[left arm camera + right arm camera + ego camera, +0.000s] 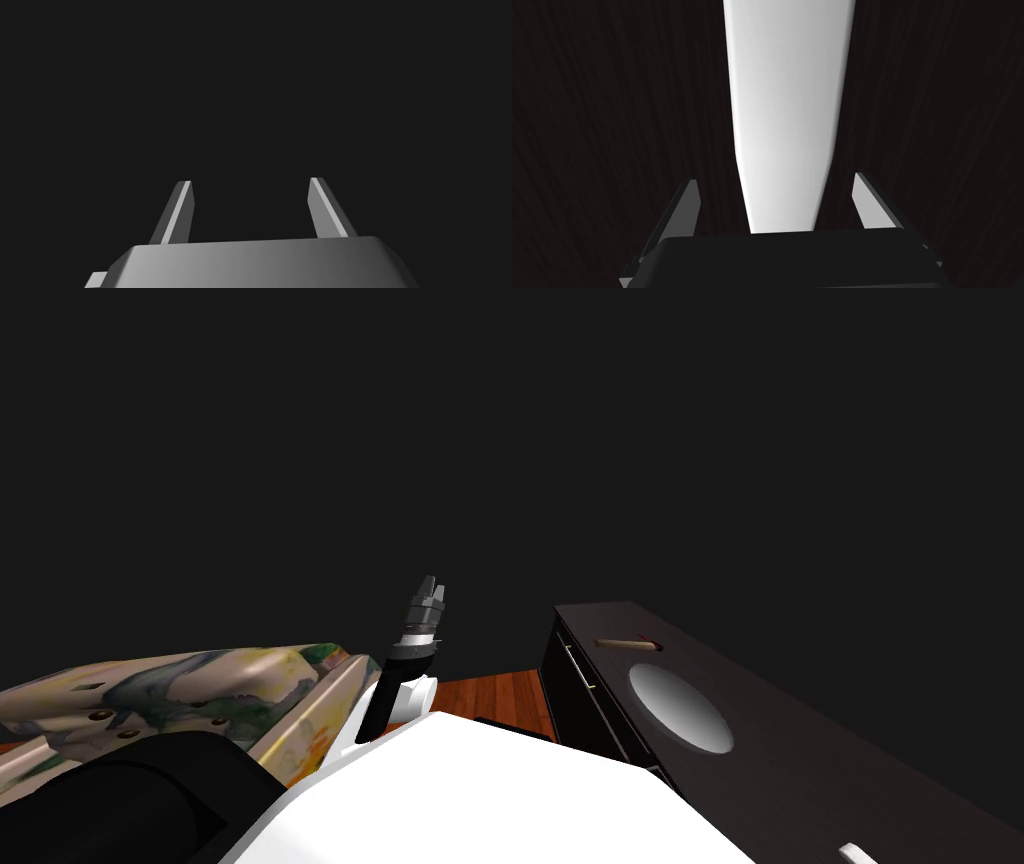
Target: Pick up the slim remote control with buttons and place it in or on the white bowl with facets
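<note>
On the dark cabinet (800, 758), head view: white bowl (680, 708), round, seated on the top; a thin brown stick (625, 642) lies just beyond it, apart. Left gripper (432, 584) is raised over the wood floor (490, 698) beside a patterned sofa (200, 683), apparently parked clear of the work.

Left wrist view: its fingers are spread, with nothing between them.

Right wrist view: right gripper (775, 179) is low over a dark wood top (612, 100), fingers spread to either side of the slim white remote (787, 110), not touching it; buttons not discernible. The remote lies lengthwise along the gripper's line, so closing would likely pinch its narrow width. Grasp not yet made.
</note>
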`<state>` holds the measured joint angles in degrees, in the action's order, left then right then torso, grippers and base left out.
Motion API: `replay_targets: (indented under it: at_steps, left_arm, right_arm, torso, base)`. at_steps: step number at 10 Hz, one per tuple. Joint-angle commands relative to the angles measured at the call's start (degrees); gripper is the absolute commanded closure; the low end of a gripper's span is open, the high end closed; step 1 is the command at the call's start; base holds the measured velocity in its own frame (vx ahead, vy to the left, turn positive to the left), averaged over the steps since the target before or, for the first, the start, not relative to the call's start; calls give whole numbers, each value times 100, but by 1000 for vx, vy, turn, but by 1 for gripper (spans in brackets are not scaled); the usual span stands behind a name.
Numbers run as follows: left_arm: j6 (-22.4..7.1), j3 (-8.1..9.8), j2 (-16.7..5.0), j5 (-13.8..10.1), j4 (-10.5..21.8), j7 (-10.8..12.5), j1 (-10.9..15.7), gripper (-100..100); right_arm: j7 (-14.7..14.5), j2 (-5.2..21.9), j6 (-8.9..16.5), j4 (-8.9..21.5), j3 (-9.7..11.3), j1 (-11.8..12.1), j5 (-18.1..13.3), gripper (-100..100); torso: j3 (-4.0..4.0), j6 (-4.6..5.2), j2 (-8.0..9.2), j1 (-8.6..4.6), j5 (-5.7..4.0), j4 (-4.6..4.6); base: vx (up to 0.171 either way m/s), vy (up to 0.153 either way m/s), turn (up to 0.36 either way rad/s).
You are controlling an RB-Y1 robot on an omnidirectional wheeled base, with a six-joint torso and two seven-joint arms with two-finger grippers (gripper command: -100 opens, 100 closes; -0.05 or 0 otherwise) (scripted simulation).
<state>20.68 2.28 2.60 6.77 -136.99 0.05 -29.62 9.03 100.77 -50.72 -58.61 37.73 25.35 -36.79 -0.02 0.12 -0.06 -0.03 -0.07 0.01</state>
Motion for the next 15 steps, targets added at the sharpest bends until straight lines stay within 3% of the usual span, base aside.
replay_targets:
  at_steps: [1,3,4,8,9,10,11,12,13,14,15]
  left_arm:
    - [0,0,0,0,0,0,0,0]
    - [0,0,0,0,0,0,0,0]
    - [0,0,0,0,0,0,0,0]
    - [0,0,0,0,0,0,0,0]
    - [0,0,0,0,0,0,0,0]
    - [0,0,0,0,0,0,0,0]
    - [0,0,0,0,0,0,0,0]
    - [0,0,0,0,0,0,0,0]
    - [0,0,0,0,0,0,0,0]
    - [0,0,0,0,0,0,0,0]
    - [0,-1,1,0,0,0,0,0]
  right_arm:
    - [-73,-186,113,95,17,35,-31,-100]
    - [-78,-186,143,70,19,66,-7,-100]
    - [-86,-196,154,75,20,68,-9,100]
    - [-84,-197,148,71,21,69,-8,100]
    - [-85,-198,148,70,21,69,-8,0]
    - [-25,-18,6,30,-1,5,5,100]
    - [3,82,-58,-9,-11,-13,26,100]
    - [-44,-27,-41,92,-8,-30,-8,100]
    - [-45,-18,-72,107,-10,-36,-9,0]
    - [-29,257,-113,206,-65,-71,5,100]
    - [-29,257,-113,206,-65,-71,5,100]
  torso:
    - [0,0,0,0,0,0]
    - [-1,1,-2,8,3,-1]
    - [0,1,0,9,5,0]
    - [2,0,3,-1,1,1]
    - [2,0,3,-1,2,1]
    - [2,0,3,-1,2,1]
    - [4,3,7,1,8,2]
    - [7,4,11,1,8,3]
    - [5,3,9,1,3,2]
    - [4,2,6,2,4,2]
    - [7,-1,11,29,16,4]
  base:
    - [19,3,69]
    - [14,5,18]
    - [0,0,0]
    - [0,0,0]
    - [0,0,0]
    - [-16,-6,-84]
    - [-23,-9,-68]
    - [-9,-6,-10]
    - [0,0,0]
    - [-29,87,-10]
    - [-32,105,-13]
